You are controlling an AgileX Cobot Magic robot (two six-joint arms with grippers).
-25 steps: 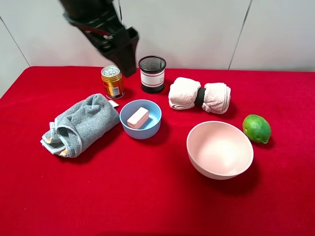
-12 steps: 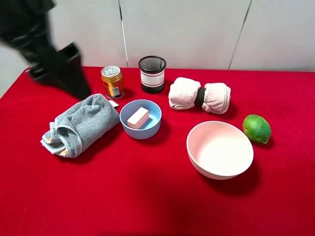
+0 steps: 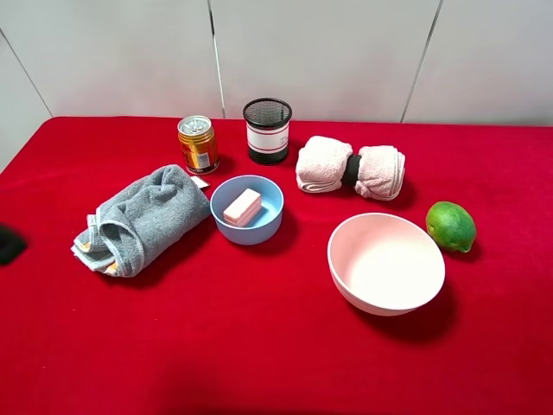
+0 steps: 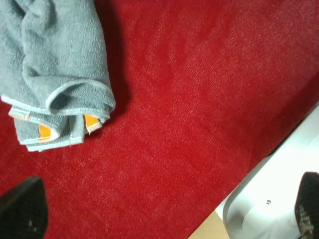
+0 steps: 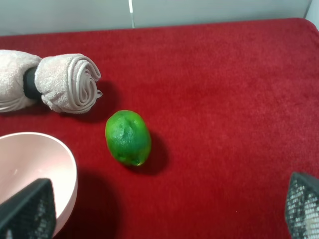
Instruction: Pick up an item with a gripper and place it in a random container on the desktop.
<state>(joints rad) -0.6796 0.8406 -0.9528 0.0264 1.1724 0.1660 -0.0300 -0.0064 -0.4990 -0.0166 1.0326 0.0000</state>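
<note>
The peach-pink block [image 3: 242, 207] lies inside the small light-blue bowl [image 3: 259, 232] on the red desktop [image 3: 259, 337], left of centre. No gripper touches it. My left gripper [image 4: 164, 214] is open and empty, with its fingertips [image 4: 22, 214] wide apart, high over the red cloth at the table's left edge, beside the end of the grey towel [image 4: 50, 64]. In the exterior high view only a dark bit of it [image 3: 9, 245] shows at the left border. My right gripper [image 5: 164, 209] is open and empty over the right side of the table, and it is out of the exterior high view.
A grey folded towel [image 3: 138, 218] lies left of the blue bowl. A gold can [image 3: 198, 143] and a black mesh cup [image 3: 267, 130] stand at the back. A rolled pink towel [image 3: 350, 169], a larger pink bowl [image 3: 389, 304] and a green lime [image 3: 450, 226] are on the right.
The left arm has swung from above the can at the back, down and to the left, almost out of the exterior high view. The block stays in the blue bowl.
</note>
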